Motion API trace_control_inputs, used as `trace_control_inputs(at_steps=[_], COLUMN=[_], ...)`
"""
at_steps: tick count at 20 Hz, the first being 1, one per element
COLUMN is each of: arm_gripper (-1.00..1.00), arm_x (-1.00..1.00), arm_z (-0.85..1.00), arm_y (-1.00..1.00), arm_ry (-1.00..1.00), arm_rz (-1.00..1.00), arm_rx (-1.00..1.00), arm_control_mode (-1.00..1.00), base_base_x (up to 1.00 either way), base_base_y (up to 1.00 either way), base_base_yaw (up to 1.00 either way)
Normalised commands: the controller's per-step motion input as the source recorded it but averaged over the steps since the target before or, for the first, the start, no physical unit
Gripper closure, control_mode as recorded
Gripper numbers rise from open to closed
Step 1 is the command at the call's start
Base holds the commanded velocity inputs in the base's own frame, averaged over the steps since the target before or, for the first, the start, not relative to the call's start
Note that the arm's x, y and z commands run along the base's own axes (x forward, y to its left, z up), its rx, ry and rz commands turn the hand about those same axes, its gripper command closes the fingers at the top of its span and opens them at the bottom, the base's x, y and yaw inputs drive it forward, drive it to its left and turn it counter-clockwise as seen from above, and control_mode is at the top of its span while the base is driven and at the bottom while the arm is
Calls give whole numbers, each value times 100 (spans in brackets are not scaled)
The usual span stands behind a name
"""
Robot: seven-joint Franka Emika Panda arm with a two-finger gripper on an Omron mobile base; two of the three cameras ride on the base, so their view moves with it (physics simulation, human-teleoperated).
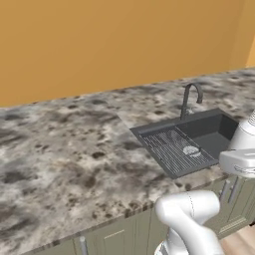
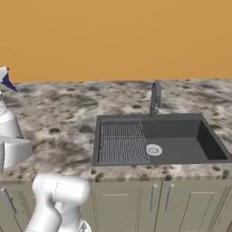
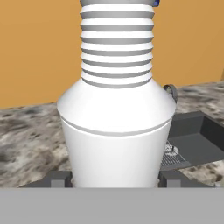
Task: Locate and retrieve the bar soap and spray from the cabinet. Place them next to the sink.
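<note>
White spray (image 3: 116, 113) upright, clamped in the hand (image 3: 115, 178), dark sink (image 2: 181, 142) seemingly bare, speckled counter (image 1: 64, 164) around it

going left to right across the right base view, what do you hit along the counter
spray in the gripper at the left edge → bare counter → ribbed drainboard → faucet → deep basin of the sink

One spray (image 3: 116, 109), white, ribbed neck. One sink (image 2: 181, 142) with one faucet (image 2: 155, 99), one ribbed drainboard (image 2: 122, 142) and one round drain (image 2: 154, 149). One marbled counter (image 1: 64, 164). Base cabinet doors (image 2: 136, 206) below: count unclear, several short handles visible.
</note>
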Motion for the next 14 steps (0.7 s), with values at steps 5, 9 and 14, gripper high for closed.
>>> trace_control_inputs(at_steps=[5, 9, 14], arm_gripper=[100, 100, 100], arm_x=[0, 12, 78], arm_z=[0, 0, -4], arm_y=[0, 4, 26], arm_ry=[0, 0, 2], arm_rz=[0, 3, 20], arm_rx=[0, 0, 0], arm_control_mode=[100, -100, -100], base_base_x=[65, 36, 0], base_base_y=[25, 14, 0], base_base_yaw=[16, 9, 0])
